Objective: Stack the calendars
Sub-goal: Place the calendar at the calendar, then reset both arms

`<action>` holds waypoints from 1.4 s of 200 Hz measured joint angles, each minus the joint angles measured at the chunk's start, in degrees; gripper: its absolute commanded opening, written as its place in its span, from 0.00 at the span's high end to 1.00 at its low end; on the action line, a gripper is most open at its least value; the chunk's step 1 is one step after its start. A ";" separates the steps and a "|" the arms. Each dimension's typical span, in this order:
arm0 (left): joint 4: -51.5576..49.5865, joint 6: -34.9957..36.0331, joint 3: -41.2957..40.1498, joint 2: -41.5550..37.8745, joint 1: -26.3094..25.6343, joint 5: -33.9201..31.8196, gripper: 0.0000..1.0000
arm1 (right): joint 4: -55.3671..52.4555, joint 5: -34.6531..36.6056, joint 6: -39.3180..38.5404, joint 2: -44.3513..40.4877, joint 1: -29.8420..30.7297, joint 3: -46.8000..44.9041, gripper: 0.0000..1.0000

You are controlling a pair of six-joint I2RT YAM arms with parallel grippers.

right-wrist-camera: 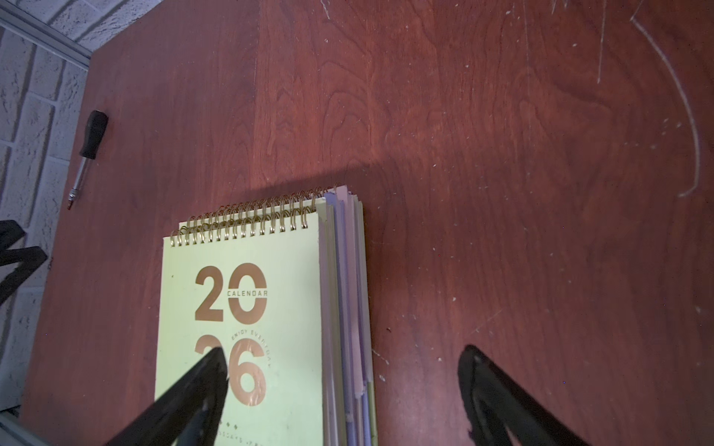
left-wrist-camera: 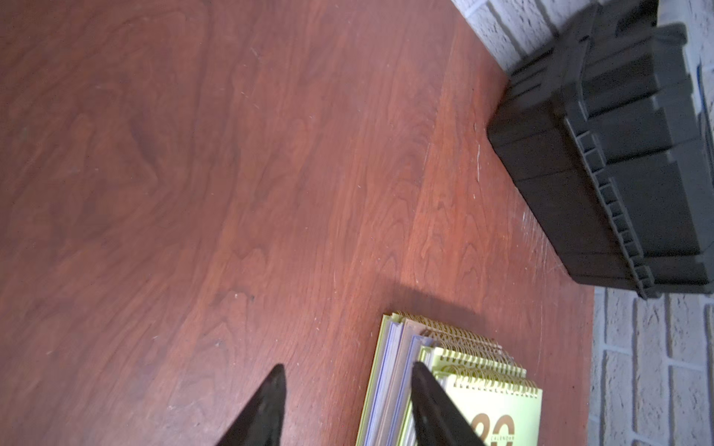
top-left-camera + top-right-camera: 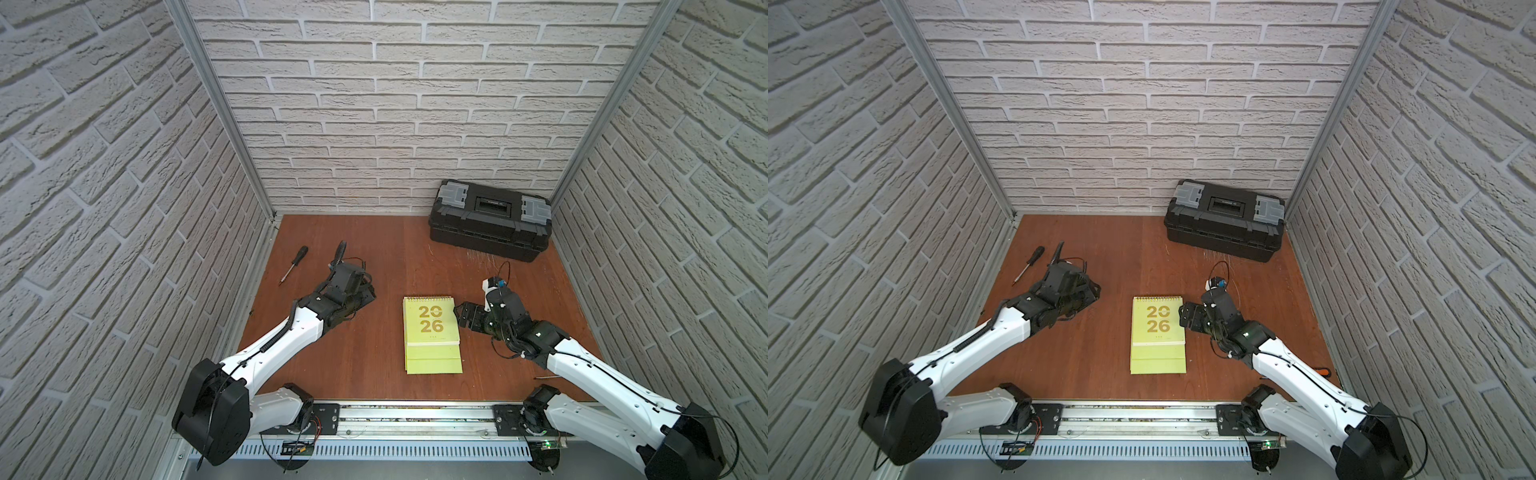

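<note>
Brick-walled cell, wood table [image 3: 374, 249]: calendars [image 3: 432, 332] lie piled mid-table, lime cover up; left gripper [image 2: 347, 367] and right gripper [image 1: 344, 349] flank the pile, jaws apart and empty, likely for squaring its edges.

We log matt lime paper calendars [image 1: 278, 270] with glossy gold numerals and wire coils under one matt black finger [image 1: 185, 401] of the right gripper [image 1: 344, 348]; scratched wood-grain table [image 1: 417, 309] between its fingers; matt plastic toolbox [image 2: 618, 173]; metal-shafted screwdriver [image 1: 87, 154].

We are seeing bare tabletop [image 3: 395, 257] between the calendar stack [image 3: 432, 336] and the toolbox [image 3: 490, 224]; the screwdriver [image 3: 294, 262] is lying near the left wall.
</note>
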 measured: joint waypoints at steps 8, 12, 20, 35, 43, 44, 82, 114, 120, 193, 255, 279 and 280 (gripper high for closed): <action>-0.66 0.52 -0.09 -0.59 0.96 0.04 0.18 | -0.48 0.35 -0.63 0.02 -0.94 0.61 0.00; -1.03 0.72 -0.13 -0.92 1.46 0.07 0.11 | -0.63 0.59 -1.01 0.00 -1.53 0.94 0.00; -1.57 1.60 -0.24 -1.57 2.60 0.09 0.02 | -0.76 0.85 -1.77 0.00 -3.04 1.51 0.00; -2.27 2.80 -0.31 -2.58 4.85 0.35 0.02 | -0.81 1.09 -3.21 0.07 -6.12 2.32 0.00; -2.56 3.39 -0.31 -3.04 6.27 0.61 0.02 | -0.83 1.11 -3.93 0.26 -7.72 2.73 0.00; -2.60 3.43 -0.31 -3.06 6.36 0.63 0.02 | -0.83 1.11 -4.00 0.28 -7.85 2.78 0.00; -2.97 8.74 -0.61 -4.26 13.31 0.90 0.02 | -0.96 1.68 -7.63 4.59 -15.89 5.44 0.00; 2.16 17.88 -4.94 -8.44 16.11 -4.96 0.02 | 0.79 4.37 -10.12 7.21 -21.84 6.23 0.00; 4.33 20.24 -6.56 -9.68 16.31 -6.45 0.02 | 1.49 5.18 -10.69 7.54 -22.60 6.21 0.00; 41.07 48.94 -24.90 -6.38 20.96 -23.06 0.02 | 20.50 18.95 -21.51 12.11 -25.90 0.70 0.00; 73.09 59.12 -31.41 19.21 22.86 -25.00 0.02 | 41.81 24.37 -30.25 13.22 -26.08 -11.67 0.00; 76.54 59.89 -32.00 19.91 23.45 -24.09 0.02 | 50.60 23.76 -32.87 14.67 -26.18 -15.19 0.00; 76.70 59.89 -32.00 19.91 23.50 -24.06 0.02 | 51.08 23.65 -33.03 14.93 -26.18 -15.30 0.00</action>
